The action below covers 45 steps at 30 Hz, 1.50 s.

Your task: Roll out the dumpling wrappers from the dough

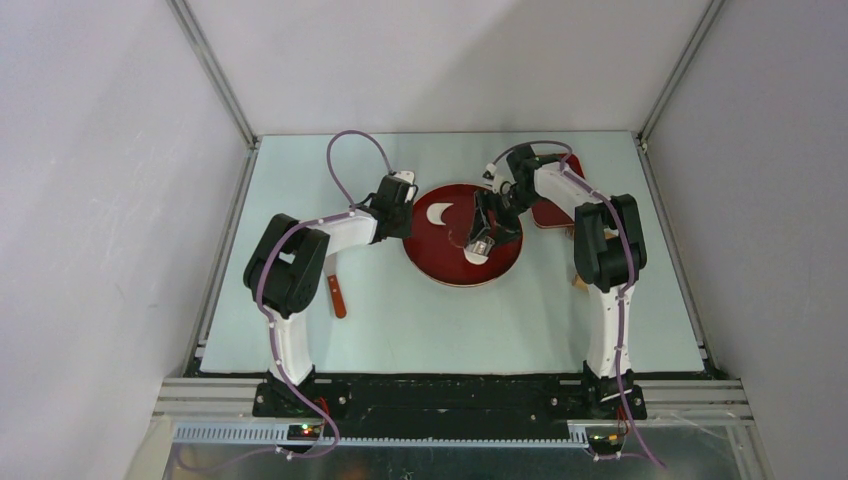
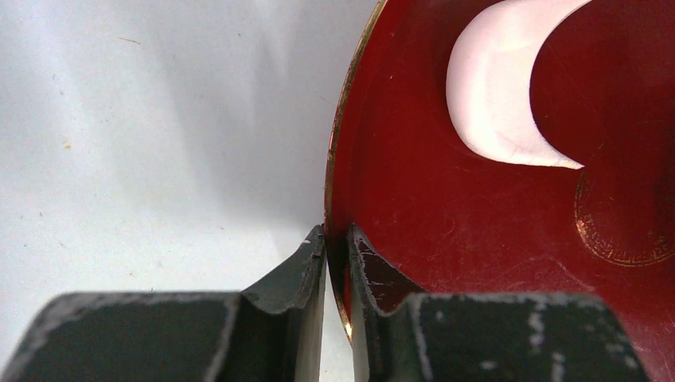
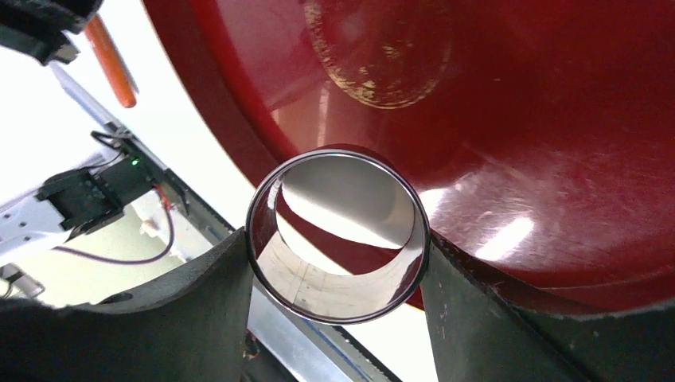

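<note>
A white crescent of dough point(image 1: 437, 213) lies on the back left of the large red plate point(image 1: 440, 268); it also shows in the left wrist view point(image 2: 493, 95). My left gripper point(image 1: 407, 228) is shut on the plate's left rim point(image 2: 333, 159), one finger on each side point(image 2: 337, 259). My right gripper point(image 1: 480, 244) is shut on the shiny metal ring cutter point(image 3: 338, 235), held low over the plate's middle point(image 3: 517, 119). A small white bit of dough point(image 1: 474, 259) shows at the cutter's near side. It is a round wrapper disc, partly in view.
A second red plate point(image 1: 556, 208) lies at the back right, partly under the right arm. A brown-handled tool point(image 1: 337, 296) lies on the table by the left arm. The plate's near rim sits toward the table's middle.
</note>
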### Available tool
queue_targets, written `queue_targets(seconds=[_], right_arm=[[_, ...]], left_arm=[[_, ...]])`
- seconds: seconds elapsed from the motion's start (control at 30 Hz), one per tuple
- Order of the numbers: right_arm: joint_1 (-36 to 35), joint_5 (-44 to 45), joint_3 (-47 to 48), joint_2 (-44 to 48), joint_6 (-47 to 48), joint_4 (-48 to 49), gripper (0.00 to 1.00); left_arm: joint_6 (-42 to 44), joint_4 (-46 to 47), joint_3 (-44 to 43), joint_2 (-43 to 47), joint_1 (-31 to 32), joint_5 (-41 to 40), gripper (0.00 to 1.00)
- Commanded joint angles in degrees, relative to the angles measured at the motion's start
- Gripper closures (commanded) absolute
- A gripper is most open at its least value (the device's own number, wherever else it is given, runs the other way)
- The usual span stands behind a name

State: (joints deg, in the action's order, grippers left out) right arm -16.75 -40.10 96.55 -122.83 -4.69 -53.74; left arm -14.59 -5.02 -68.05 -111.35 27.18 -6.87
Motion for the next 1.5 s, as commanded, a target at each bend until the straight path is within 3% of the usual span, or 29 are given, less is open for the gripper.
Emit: queue_targets(seconds=[0.0,0.1,0.43,0.53,0.73,1.2,1.3,1.47], right_arm=[[-1.0,10.6,1.7,1.4,0.5,-1.4,1.00],[-1.4,12.9,2.3,0.7,1.1,-1.9,1.00],[-0.2,-6.8,4.6,2.8,1.4,-2.6,1.00],[-0.1,-5.9,4.3,2.5,1.4,-2.3,1.00],[-0.8,5.5,4.0,-2.3,1.1,-2.8,1.00],[0.4,-10.5,4.9,1.6,1.8,-2.6,1.00],[0.1,-7.3,4.5,1.6,1.1,-2.4,1.00],[-1.0,12.9,4.7,-3.0,1.0,-3.9,1.00]], left_arm=[[-0.7,0.6,-2.0,-0.3,-0.3,0.1,0.80],[-0.7,0.5,-1.9,-0.2,-0.3,0.0,0.80],[-0.7,0.6,-1.8,-0.2,-0.3,0.0,0.80],[-0.7,0.6,-1.9,-0.2,-0.3,0.0,0.80],[-0.8,0.5,-1.9,-0.2,-0.3,0.1,0.80],[-0.8,0.6,-1.8,-0.2,-0.3,0.1,0.80],[-0.7,0.6,-1.9,-0.2,-0.3,0.1,0.80],[-0.7,0.5,-1.8,-0.2,-0.3,0.1,0.80]])
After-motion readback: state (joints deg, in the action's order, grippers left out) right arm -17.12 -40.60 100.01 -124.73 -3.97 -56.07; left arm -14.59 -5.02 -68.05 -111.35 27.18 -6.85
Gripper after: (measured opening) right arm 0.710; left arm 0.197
